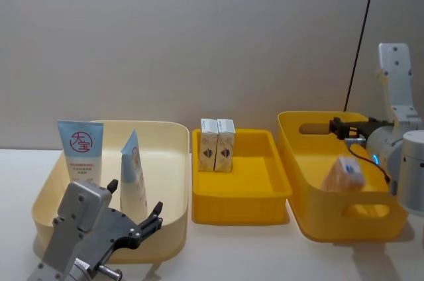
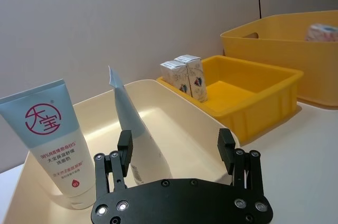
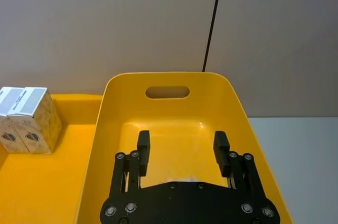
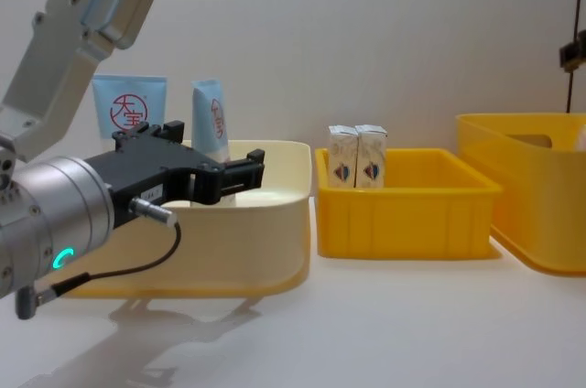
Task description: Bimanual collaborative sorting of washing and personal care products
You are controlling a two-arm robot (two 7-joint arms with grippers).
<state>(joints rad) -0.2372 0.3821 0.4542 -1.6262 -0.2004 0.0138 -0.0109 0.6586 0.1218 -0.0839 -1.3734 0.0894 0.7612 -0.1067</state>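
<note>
Judged well along, not finished: all visible products already inside containers. At 8 o'clock on the table [image 1: 218, 254], head view: cream bin [image 1: 180, 181] with two white squeeze tubes upright inside, a front-facing tube [image 1: 80, 152] and an edge-on tube [image 1: 132, 175] just beside it. At 6 o'clock: small yellow tray [image 1: 242, 211] with two cream cartons [image 1: 209, 145] upright, touching, in its far-left corner. At 4 o'clock: large yellow bin [image 1: 344, 224] with one blurred cream carton [image 1: 344, 173] inside; cannot tell whether resting or mid-air. Right gripper [image 3: 182, 140] above that bin, fingers spread wide, holding nothing. Left gripper [image 2: 175, 139] at the cream bin's near side, likewise wide and empty, aimed at the tubes. Remaining, by judgement: any regrouping between containers; intended final grouping not evident.
</note>
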